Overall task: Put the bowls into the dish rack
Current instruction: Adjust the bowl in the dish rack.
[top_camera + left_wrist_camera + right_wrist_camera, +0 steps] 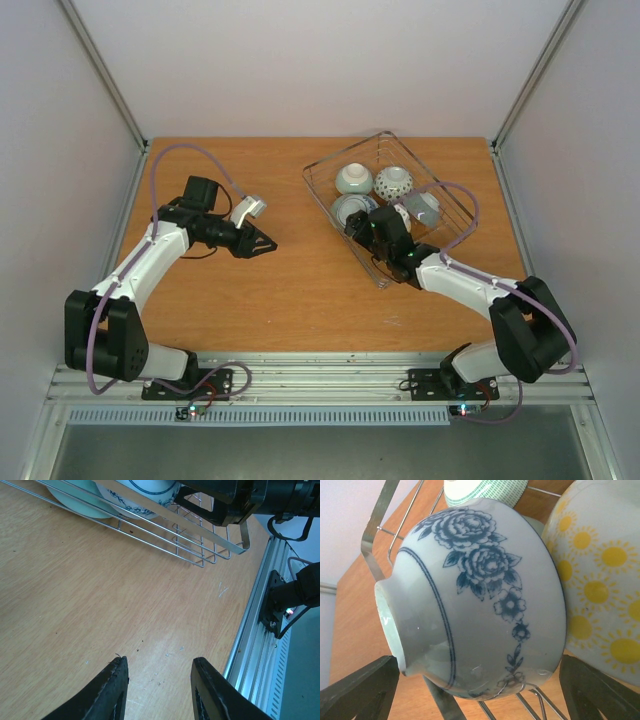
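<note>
Right wrist view: showed blue-flowered bowl (pixel 480 600) tipped on its side inside dish rack (pixel 375 525), beside yellow-flowered bowl (pixel 600 580), flanked by wide-parted, unclamped right gripper (pixel 480 700); left gripper (pixel 157 680) likewise parted above table (pixel 100 605).

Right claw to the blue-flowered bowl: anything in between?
Nothing visible. The white ceramic bowl with blue flowers sits directly between the right claw's fingers, already inside the silvery wire dish rack. A yellow-sunflower bowl crowds it on one side; whether they touch is unclear.
</note>
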Robot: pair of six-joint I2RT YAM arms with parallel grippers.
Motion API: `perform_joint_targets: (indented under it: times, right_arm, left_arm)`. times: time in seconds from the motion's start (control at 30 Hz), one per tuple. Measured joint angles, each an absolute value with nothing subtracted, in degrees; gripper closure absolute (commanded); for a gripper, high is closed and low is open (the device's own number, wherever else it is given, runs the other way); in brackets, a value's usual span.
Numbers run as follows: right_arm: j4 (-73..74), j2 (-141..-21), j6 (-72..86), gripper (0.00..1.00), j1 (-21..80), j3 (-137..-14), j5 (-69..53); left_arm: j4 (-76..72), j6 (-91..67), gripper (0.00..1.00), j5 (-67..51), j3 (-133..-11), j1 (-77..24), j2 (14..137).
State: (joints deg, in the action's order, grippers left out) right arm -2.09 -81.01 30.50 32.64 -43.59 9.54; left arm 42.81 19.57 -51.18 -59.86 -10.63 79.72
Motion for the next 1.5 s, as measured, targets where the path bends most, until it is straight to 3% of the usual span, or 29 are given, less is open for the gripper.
perform_joint_targets:
  times: [0.7, 1.0, 1.5]
  right_arm:
    - [-7.1, -82.2, 32.1, 0.57, 32.7, -42.3, 10.1]
    - [-7.6, -80.4, 30.8, 0.64, 32.7, -40.4, 9.9]
    - [-0.8, -72.6, 25.9, 0.65, 32.7, -39.0, 9.8]
  left_arm:
    - [42.8, 19.6, 0.64, -51.2, -59.9, -10.6, 79.7]
    - [42.8, 19.6, 0.64, -51.2, -59.9, -10.6, 79.7]
    - [42.8, 19.6, 0.64, -51.2, -59.9, -10.6, 79.7]
